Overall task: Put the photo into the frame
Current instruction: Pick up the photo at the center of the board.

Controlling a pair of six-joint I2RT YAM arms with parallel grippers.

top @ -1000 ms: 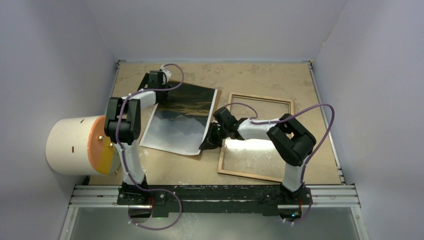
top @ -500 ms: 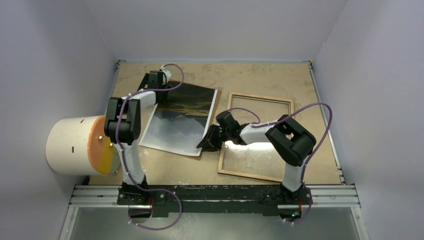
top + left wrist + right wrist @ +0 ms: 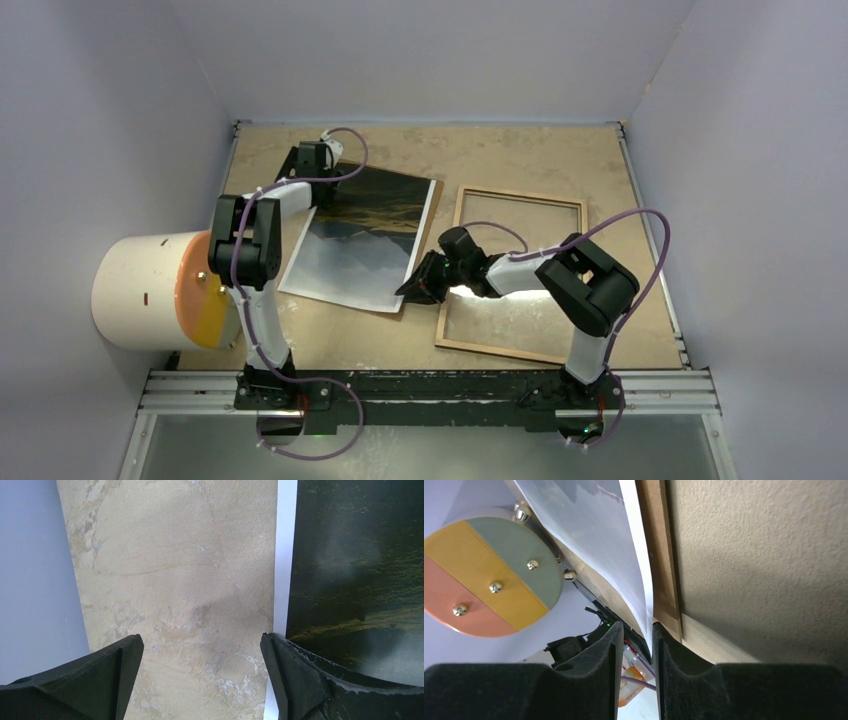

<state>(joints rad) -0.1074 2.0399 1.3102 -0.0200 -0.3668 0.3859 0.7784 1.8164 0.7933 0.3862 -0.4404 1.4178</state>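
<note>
Caught early in the job: lifting the photo [image 3: 360,245] off its brown board [image 3: 663,555], with nothing yet moved to the frame [image 3: 520,195].

Found at centre left of the bench [image 3: 500,150], dark end toward the top and pale end toward the bottom, just left of the frame and not overlapping it. Shows the frame wood side up at centre right, with nothing lying inside its rails.

Reaches in from the lower right with the right gripper [image 3: 413,289], narrowed to a slit on the print's lower right corner. From the wrist camera, shows the white edge running in between the pads [image 3: 674,655] and curling up off the board, but not yet pinched.

Waits at the print's upper left corner with the left gripper [image 3: 316,160], spread wide and holding nothing. Has one finger over the dark border of the print and the other over bare bench. Cannot tell whether either is touching down.

Calls next for pinching that corner and raising it clear of the board without creasing the sheet. Then for drawing it rightward over the frame's left rail, and squaring it up inside all four rails before letting go.
</note>
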